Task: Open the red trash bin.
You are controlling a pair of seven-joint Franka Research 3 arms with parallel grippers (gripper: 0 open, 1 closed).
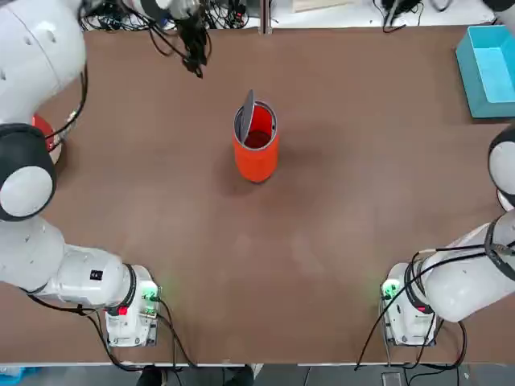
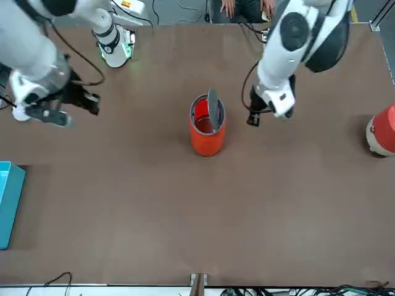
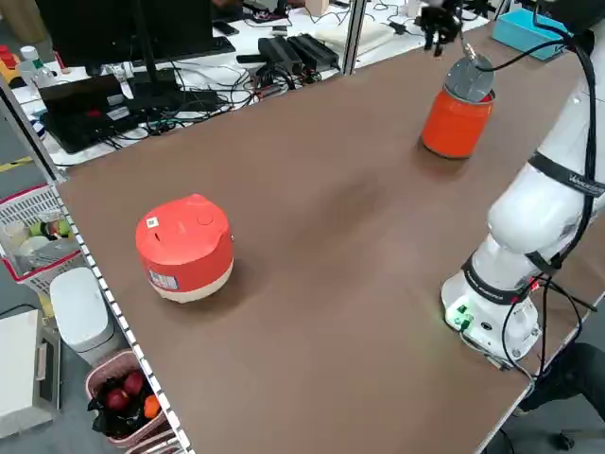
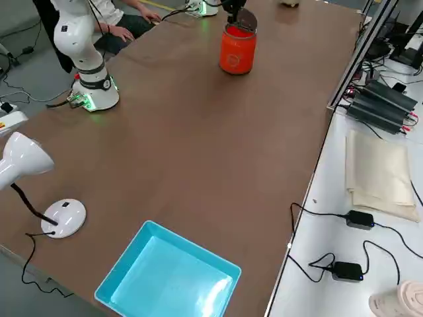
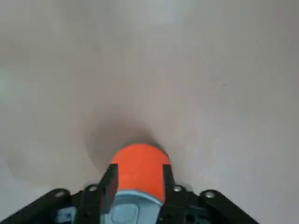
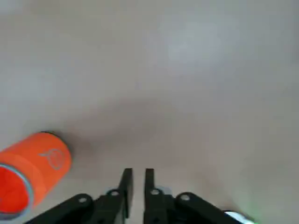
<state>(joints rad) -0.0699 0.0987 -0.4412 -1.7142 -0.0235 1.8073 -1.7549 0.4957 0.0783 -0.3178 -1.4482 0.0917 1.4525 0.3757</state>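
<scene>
Tabletop (image 2: 185, 216), bin (image 2: 208, 140) between left (image 2: 254, 116), right fingers (image 6: 150, 193)

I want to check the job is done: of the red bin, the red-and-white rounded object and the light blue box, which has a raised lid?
The red bin: its grey hinged lid stands up, showing the red inside.

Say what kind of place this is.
Probably a robotics lab: two white jointed robot arms over a brown table, black monitors on a white desk, and black power adapters with loose cables.
</scene>
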